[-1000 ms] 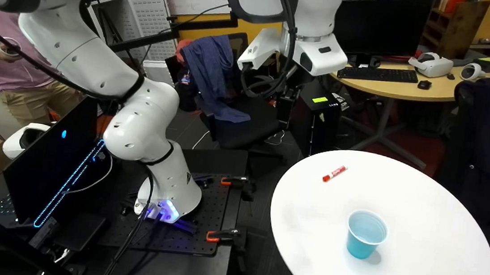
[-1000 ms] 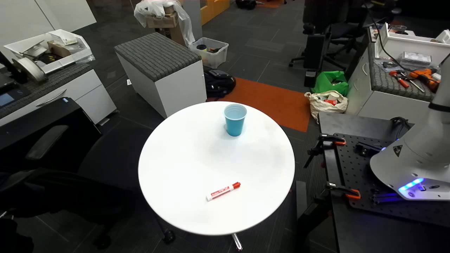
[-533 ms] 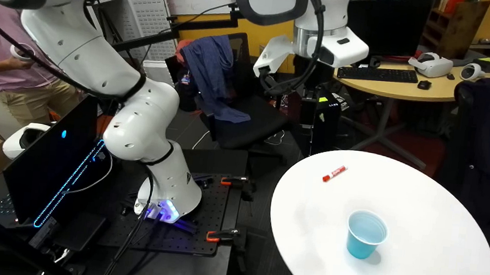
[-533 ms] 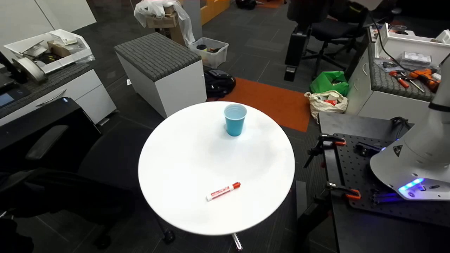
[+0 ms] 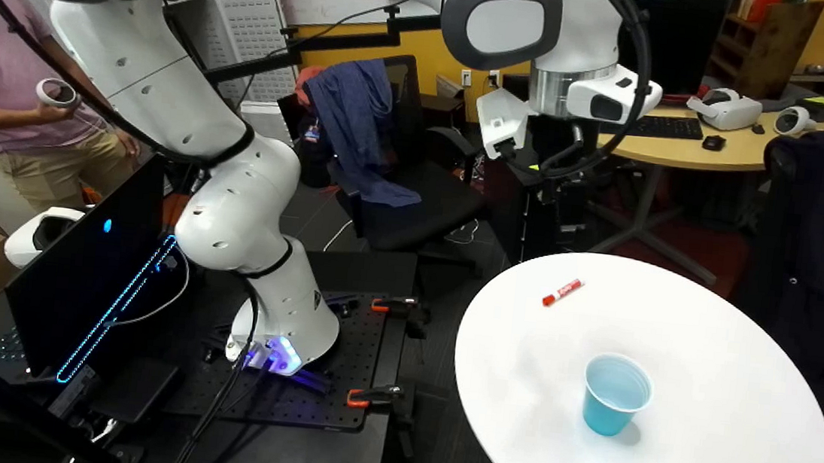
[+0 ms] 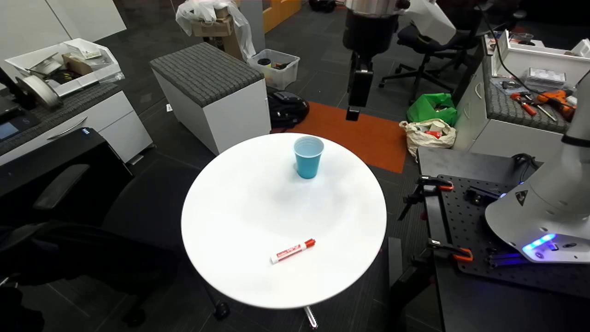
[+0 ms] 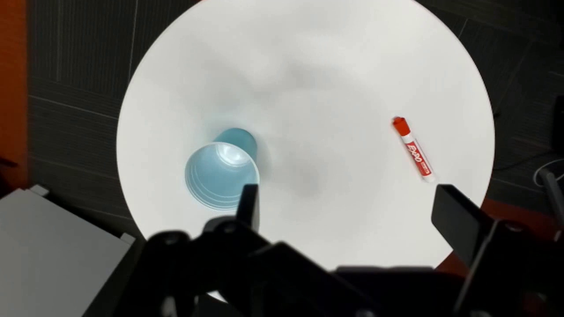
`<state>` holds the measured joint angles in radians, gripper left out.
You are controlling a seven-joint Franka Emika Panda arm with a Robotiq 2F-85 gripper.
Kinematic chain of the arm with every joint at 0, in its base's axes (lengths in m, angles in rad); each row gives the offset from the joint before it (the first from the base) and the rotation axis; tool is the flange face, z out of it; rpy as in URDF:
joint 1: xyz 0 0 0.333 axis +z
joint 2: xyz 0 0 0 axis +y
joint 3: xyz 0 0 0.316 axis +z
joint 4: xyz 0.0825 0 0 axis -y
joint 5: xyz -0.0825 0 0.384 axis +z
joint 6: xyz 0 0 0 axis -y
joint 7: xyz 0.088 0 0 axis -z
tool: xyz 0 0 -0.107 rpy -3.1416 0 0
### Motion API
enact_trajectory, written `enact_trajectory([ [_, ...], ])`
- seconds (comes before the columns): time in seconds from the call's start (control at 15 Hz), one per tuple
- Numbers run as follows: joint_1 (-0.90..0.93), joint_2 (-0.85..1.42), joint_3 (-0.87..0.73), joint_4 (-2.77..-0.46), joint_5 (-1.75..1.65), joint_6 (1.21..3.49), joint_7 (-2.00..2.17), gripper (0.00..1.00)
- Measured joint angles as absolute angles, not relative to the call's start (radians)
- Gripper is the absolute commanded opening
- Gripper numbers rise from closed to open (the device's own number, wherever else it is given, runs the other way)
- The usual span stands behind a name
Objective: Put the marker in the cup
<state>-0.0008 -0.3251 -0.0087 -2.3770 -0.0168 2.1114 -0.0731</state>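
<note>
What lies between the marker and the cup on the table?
Only bare white tabletop lies between marker and cup; the wrist view and both exterior views show it.

In the wrist view, the cup stands upright on the table left of the frame's centre, with the marker lying on that table well apart at right and the gripper along the frame's lower edge.
</note>
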Motion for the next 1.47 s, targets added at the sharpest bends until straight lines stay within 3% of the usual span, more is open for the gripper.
enact_trajectory([
  [0.4, 0.042, -0.229, -0.009, -2.366, -0.014, 2.210, -0.260, 1.00],
  [1.47, 0.047, -0.145, -0.022, -2.349, -0.034, 2.214, -0.439, 1.00],
])
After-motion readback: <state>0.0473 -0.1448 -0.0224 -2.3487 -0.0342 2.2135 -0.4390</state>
